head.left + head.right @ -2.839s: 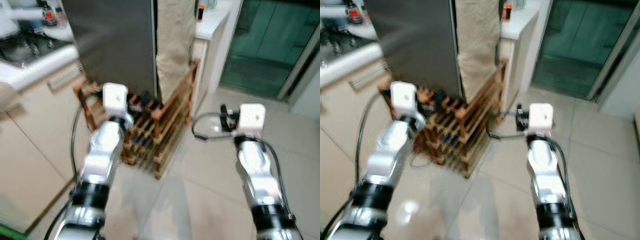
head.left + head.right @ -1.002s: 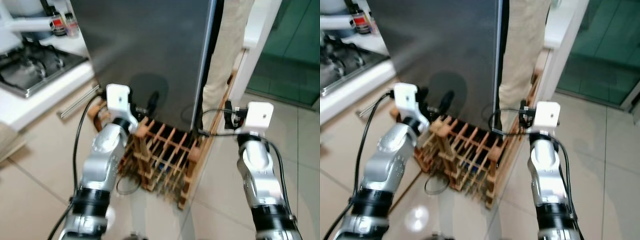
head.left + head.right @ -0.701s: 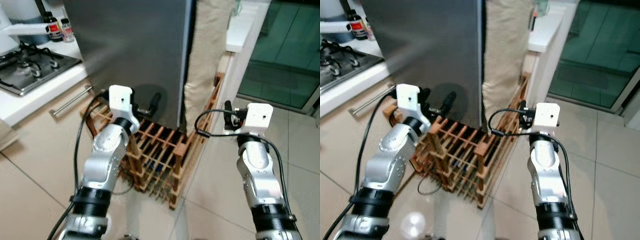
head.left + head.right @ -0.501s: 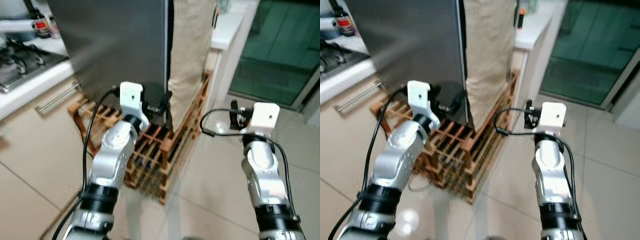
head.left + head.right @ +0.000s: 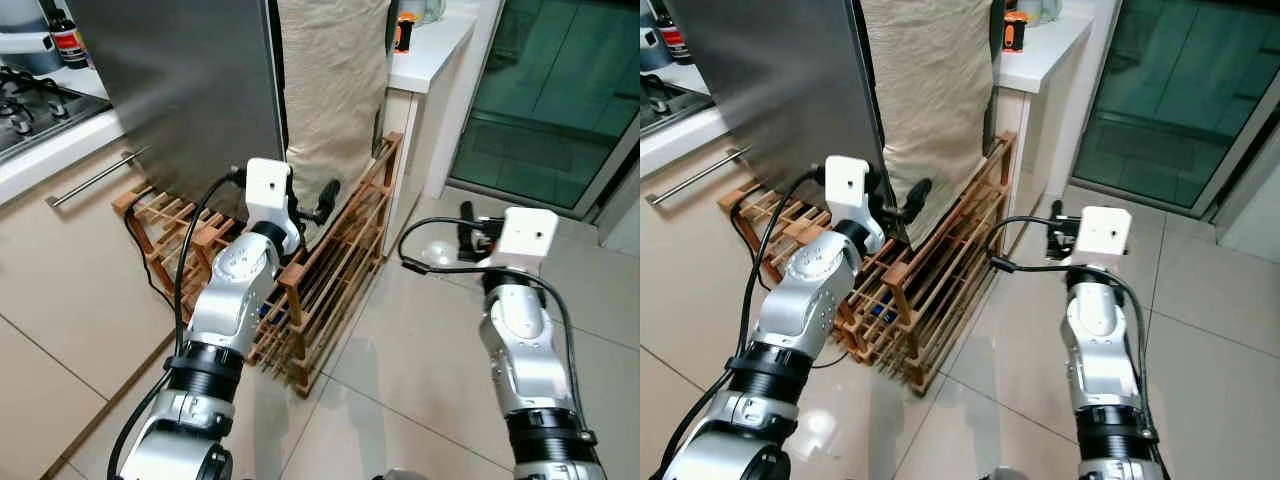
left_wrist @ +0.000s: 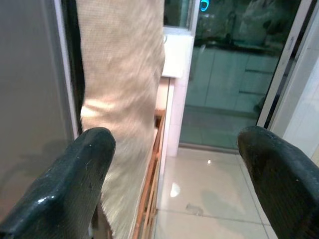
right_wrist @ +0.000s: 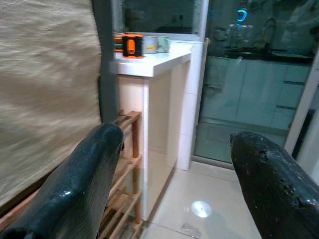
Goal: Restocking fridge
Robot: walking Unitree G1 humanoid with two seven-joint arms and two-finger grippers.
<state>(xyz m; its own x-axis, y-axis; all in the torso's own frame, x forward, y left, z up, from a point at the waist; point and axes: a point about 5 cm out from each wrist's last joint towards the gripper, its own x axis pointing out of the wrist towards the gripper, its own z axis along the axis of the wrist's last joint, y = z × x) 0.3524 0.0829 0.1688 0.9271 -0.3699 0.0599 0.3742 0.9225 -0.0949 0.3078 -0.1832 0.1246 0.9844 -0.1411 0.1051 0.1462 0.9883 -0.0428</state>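
Tiled kitchen floor (image 5: 420, 400). Eye views: steel fridge (image 5: 180, 90) stood beside a counter (image 5: 430, 50), a beige cloth (image 5: 330, 80) hung at its side, a wooden rack (image 5: 320, 290) set under its foot. Left gripper (image 5: 322, 205) is raised over the rack, right gripper (image 5: 468, 240) over the floor.

Left wrist view: fingers (image 6: 75, 184) are spread wide, nothing held, cloth ahead.

Right wrist view: fingers (image 7: 79, 184) are spread wide, nothing held, counter ahead.

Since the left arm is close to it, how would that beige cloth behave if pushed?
The cloth would probably give way and swing: it hangs in soft folds beside the fridge. It looks coarse-woven, so likely not slippery. The open left tool near its lower edge might snag it.
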